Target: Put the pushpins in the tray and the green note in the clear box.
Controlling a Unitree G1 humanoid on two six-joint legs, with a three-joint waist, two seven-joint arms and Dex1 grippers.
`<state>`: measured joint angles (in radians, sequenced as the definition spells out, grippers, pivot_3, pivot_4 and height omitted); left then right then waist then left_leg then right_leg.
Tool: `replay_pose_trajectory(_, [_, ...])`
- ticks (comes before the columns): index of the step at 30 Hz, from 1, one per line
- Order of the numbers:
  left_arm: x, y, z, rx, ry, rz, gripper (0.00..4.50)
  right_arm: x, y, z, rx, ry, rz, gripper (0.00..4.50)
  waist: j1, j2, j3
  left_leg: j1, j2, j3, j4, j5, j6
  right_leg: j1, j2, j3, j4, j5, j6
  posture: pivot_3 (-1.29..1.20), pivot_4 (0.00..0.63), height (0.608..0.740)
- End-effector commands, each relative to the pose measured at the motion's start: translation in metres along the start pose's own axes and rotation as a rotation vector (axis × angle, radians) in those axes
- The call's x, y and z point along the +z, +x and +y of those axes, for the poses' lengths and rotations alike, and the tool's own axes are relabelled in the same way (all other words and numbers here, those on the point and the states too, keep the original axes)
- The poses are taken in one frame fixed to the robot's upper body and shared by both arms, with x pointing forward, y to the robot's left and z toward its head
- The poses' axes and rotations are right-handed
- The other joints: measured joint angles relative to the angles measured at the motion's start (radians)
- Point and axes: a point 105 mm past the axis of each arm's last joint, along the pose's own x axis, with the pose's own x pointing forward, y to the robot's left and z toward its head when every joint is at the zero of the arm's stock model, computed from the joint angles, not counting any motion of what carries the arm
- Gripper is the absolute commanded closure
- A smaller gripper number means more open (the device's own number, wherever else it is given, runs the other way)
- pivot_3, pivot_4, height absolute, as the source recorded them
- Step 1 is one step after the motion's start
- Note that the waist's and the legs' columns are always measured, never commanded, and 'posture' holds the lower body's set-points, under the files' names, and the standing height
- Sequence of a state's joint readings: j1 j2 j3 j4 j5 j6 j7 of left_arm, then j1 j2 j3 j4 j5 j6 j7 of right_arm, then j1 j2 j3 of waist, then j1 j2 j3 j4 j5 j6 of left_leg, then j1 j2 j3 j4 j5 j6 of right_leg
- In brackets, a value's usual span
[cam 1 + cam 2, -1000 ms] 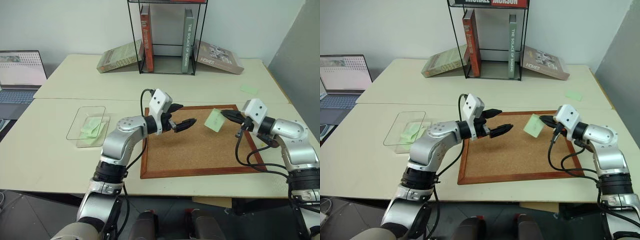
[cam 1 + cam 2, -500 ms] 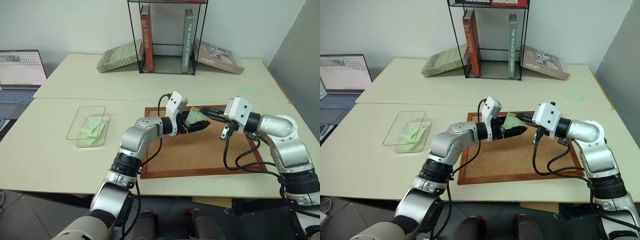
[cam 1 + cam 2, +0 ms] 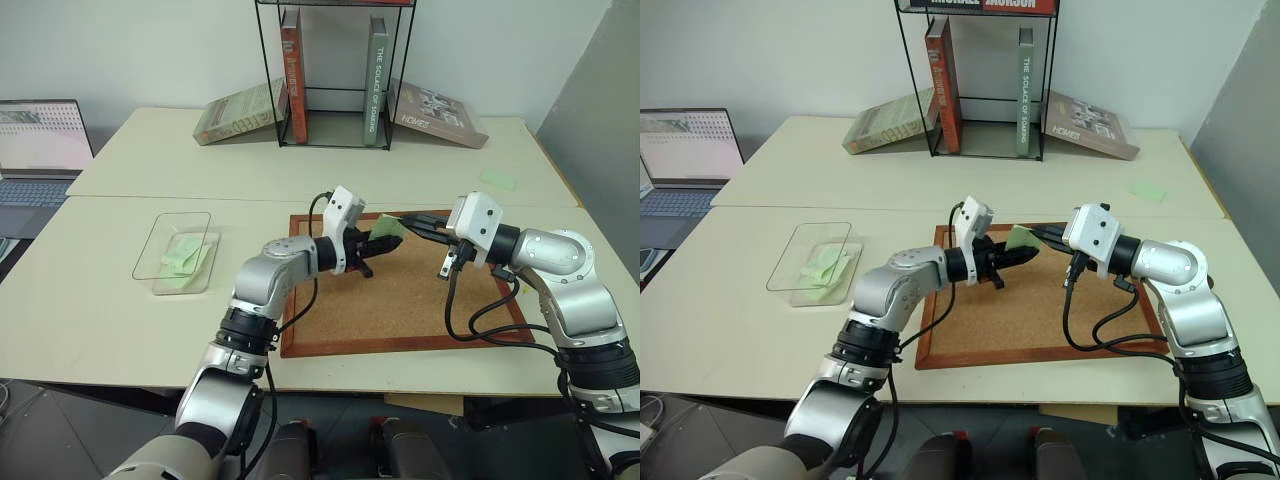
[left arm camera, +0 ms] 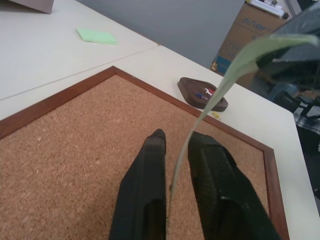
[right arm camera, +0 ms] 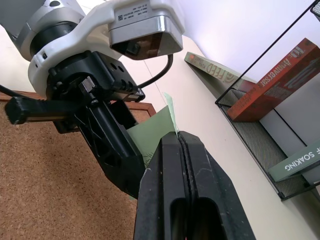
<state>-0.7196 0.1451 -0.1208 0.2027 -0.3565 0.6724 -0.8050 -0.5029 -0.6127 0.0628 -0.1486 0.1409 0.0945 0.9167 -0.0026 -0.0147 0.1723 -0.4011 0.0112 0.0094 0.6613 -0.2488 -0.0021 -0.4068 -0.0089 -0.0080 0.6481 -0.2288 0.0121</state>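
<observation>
Green note (image 3: 388,228) pinched in right gripper (image 3: 404,224), left gripper still closing around it

My head cameras looked forward and down over the corkboard (image 3: 400,285) from a little way back. Each wrist camera sat close along its own fingers, and both shared the green note (image 4: 220,85) above the cork.

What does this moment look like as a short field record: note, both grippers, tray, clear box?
green note: above the corkboard, pinched by the right gripper only
left gripper: fingers still closing around the note
right gripper: shut on the note
tray: beyond the corkboard's corner, pushpins inside
clear box: holds pale green slips
</observation>
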Motion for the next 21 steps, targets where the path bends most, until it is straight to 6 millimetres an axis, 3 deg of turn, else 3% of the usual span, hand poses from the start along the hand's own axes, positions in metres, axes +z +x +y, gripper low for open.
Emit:
replay_pose_trajectory(1, [0.012, 0.001, -0.011, -0.053, 0.032, -0.034, 4.45, 0.012, 0.001, -0.004, -0.008, -0.042, -0.038, 4.5, 0.0, 0.0, 0.0, 0.0, 0.0, 0.0, 0.0, 0.0, 0.0, 0.0, 0.0, 0.0, 0.0, 0.0, 0.0, 0.0, 0.15, 0.74])
replay_pose_trajectory(11, [0.012, -0.001, -0.013, -0.062, 0.043, -0.04, 4.45, 0.014, 0.0, -0.005, -0.015, -0.019, -0.053, 4.5, 0.0, 0.0, 0.0, 0.0, 0.0, 0.0, 0.0, 0.0, 0.0, 0.0, 0.0, 0.0, 0.0, 0.0, 0.0, 0.0, 0.15, 0.74])
replay_pose_trajectory(14, [0.011, -0.003, -0.013, -0.062, 0.044, -0.04, 4.5, 0.014, -0.002, -0.005, -0.007, 0.01, -0.055, 4.06, 0.0, 0.0, 0.0, 0.0, 0.0, 0.0, 0.0, 0.0, 0.0, 0.0, 0.0, 0.0, 0.0, 0.0, 0.0, 0.0, 0.15, 0.74])
replay_pose_trajectory(21, [0.013, -0.008, -0.012, -0.046, 0.05, -0.054, 4.5, 0.018, -0.012, -0.006, 0.055, 0.096, -0.053, 2.52, 0.0, 0.0, 0.0, 0.0, 0.0, 0.0, 0.0, 0.0, 0.0, 0.0, 0.0, 0.0, 0.0, 0.0, 0.0, 0.0, 0.15, 0.74])
